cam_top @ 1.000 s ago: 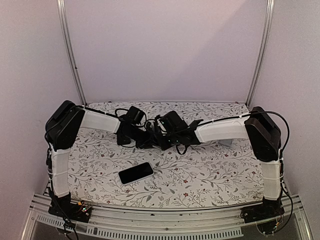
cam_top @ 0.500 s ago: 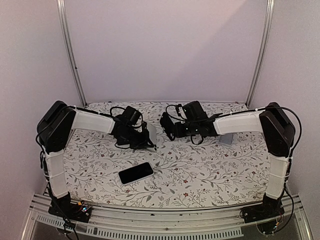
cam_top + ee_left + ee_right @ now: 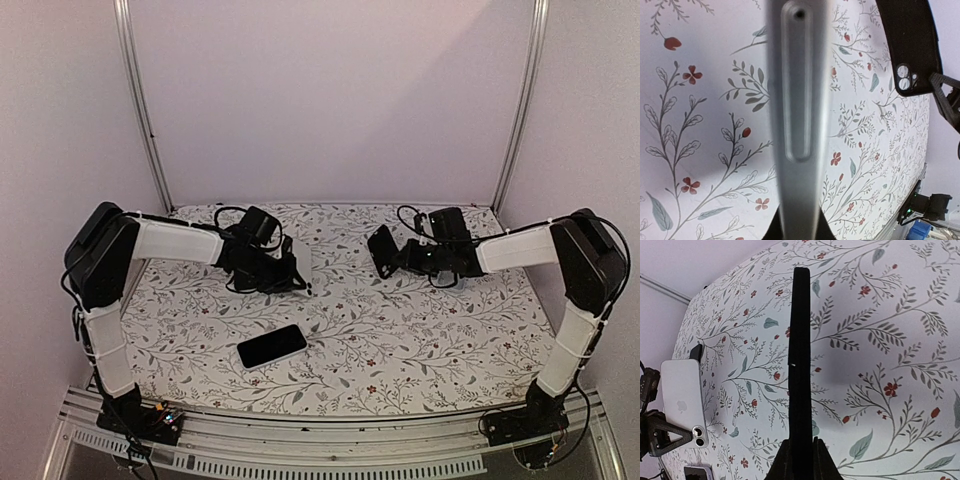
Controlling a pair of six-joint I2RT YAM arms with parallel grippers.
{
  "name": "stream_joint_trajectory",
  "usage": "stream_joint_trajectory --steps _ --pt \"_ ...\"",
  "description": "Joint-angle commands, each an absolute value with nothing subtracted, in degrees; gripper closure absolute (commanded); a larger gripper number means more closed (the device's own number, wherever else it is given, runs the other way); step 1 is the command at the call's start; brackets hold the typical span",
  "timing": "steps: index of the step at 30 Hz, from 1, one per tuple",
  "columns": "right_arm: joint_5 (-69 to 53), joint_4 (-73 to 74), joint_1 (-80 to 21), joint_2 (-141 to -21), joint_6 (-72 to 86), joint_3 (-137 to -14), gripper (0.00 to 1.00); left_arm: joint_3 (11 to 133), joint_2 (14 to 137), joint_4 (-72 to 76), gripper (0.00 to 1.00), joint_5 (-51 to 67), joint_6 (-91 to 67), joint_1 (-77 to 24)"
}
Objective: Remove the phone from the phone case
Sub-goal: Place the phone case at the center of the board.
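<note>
Left pincer (image 3: 290, 271) clamped on phone (image 3: 797, 100), right pincer (image 3: 384, 250) clamped on case (image 3: 800, 350), well apart, one piece each so they clear; removal judged done

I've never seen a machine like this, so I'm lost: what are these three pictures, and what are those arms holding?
These are two robot arms bolted at the near edge of a flower-patterned table. The wide picture comes from a fixed camera above and behind them. The other two come from small cameras on each wrist, looking along that arm's fingers. The left fingers pinch a silver phone, seen edge-on in their own picture. The right fingers pinch the black phone case. The phone is out of the case, and the two are held apart. A second phone lies flat on the table.
</note>
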State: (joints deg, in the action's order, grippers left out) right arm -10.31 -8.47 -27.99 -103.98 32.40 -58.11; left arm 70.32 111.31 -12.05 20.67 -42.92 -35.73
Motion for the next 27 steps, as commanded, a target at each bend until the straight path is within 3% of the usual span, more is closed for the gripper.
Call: stream_joint_trajectory --steps 1,15,27 --pt "-13.7 -15.7 -24.0 -98.8 38.7 -51.4 1.00 71.3 109.0 -10.7 1.00 20.8 -40.9 -35.7" --pt "-22.5 -29.1 -15.5 -97.7 51.0 -38.3 0.99 72.8 108.6 -11.6 1.00 20.2 -39.5 -35.6" --pt "-20.1 -21.8 -15.4 -96.8 46.1 -39.9 0.45 73.5 108.8 -13.2 1.00 16.4 -39.5 -34.7"
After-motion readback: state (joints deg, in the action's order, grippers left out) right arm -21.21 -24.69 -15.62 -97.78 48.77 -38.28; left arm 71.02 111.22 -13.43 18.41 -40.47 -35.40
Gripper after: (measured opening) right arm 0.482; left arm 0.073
